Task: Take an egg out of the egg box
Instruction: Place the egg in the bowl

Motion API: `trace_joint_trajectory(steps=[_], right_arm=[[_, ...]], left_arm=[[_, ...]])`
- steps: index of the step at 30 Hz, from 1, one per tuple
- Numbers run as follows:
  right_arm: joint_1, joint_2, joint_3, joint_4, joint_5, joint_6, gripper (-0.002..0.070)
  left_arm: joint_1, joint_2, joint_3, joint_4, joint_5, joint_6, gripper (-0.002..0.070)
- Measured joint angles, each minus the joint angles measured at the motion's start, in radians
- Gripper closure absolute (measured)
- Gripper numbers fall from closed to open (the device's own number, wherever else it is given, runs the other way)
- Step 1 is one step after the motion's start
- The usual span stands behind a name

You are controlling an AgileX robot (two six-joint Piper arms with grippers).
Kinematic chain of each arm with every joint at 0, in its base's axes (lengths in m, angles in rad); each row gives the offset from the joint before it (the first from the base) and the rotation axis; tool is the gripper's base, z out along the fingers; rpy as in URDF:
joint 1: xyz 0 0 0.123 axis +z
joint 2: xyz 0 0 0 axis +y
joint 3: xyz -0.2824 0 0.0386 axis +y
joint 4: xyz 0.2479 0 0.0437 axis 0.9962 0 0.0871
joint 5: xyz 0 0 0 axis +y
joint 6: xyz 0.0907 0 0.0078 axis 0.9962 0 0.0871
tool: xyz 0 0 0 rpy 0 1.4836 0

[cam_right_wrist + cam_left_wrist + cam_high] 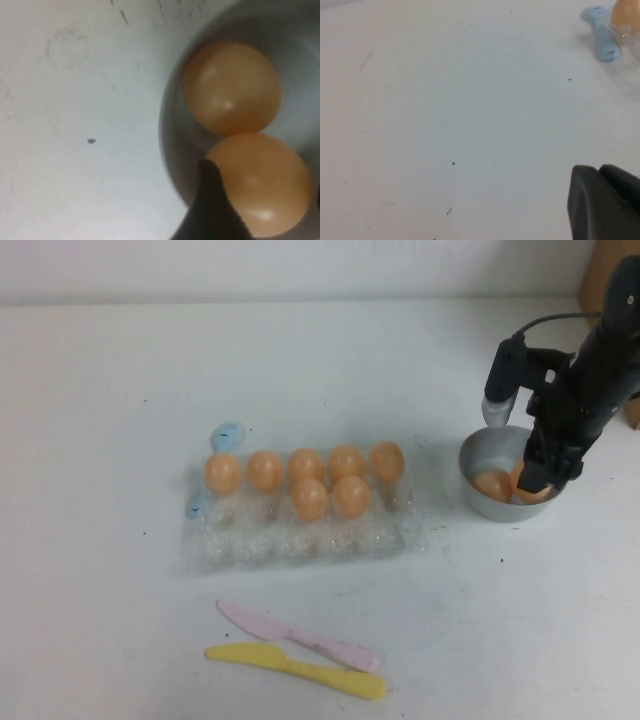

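The egg box [300, 540], a clear crinkly plastic tray, lies mid-table with several orange-tan eggs [309, 498] in its far cups. My right gripper [536, 480] is lowered into the grey bowl [478, 495] at the right and is open around an egg [260, 185]. That egg sits low in the bowl [172, 125], against a second egg [231, 87] lying there. One dark fingertip [210, 190] is at its side. My left gripper [600, 172] is shut and empty above bare table left of the box. It is out of the high view.
A pink plastic knife [300, 637] and a yellow one [297, 670] lie in front of the box. A light blue object [226, 435] pokes out at the box's far left corner [601, 31]. A brown object [610, 280] stands at the back right.
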Motion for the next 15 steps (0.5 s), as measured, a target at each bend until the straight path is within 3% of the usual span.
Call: trace_joint_trajectory(steps=[4, 7, 9, 15], right_arm=[[0.0, 0.0, 0.0, 0.0, -0.017, 0.002, 0.0255], [0.0, -0.015, 0.0, 0.008, -0.017, 0.002, 0.0294], [0.0, -0.04, 0.0, 0.027, -0.019, 0.002, 0.0354], [0.0, -0.194, 0.056, 0.111, -0.092, 0.004, 0.0636]], left_arm=[[0.0, 0.0, 0.0, 0.0, 0.0, 0.0, 0.0679], [0.0, 0.0, 0.0, 0.0, 0.0, 0.0, 0.068], [0.0, 0.0, 0.0, 0.0, 0.0, 0.0, 0.0679], [0.0, 0.0, 0.0, 0.0, 0.0, 0.0, 0.0679]])
